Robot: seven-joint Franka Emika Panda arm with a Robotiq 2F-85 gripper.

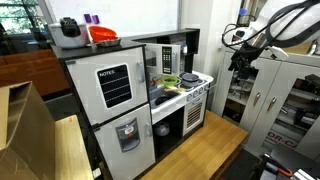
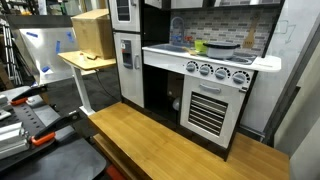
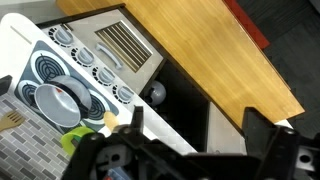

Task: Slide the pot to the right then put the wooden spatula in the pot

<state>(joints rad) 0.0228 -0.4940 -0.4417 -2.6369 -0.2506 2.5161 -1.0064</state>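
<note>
**Gripper**: jaws wide apart, nothing between them. In the wrist view both fingers frame the lower edge.

**Pot**: small silvery metal pot, upright on a burner of the toy stove, well apart from the jaws and untouched. The green dish sits just beside it.

**Wooden spatula**: a pale wooden piece at the frame's edge, beyond the pot. We take it for the spatula, though little of it shows.

**Step in hand**: the approach for the slide, which we judge not yet begun. We would:
- bring the open jaws down at the pot's side or across its rim;
- keep the contact low on the wall;
- push level along the stove top, so that the pot neither tips nor knocks the green dish.

**Arm**: in an exterior view it is raised well above and away from the toy kitchen. The wrist is turned down and back toward the stove.
</note>
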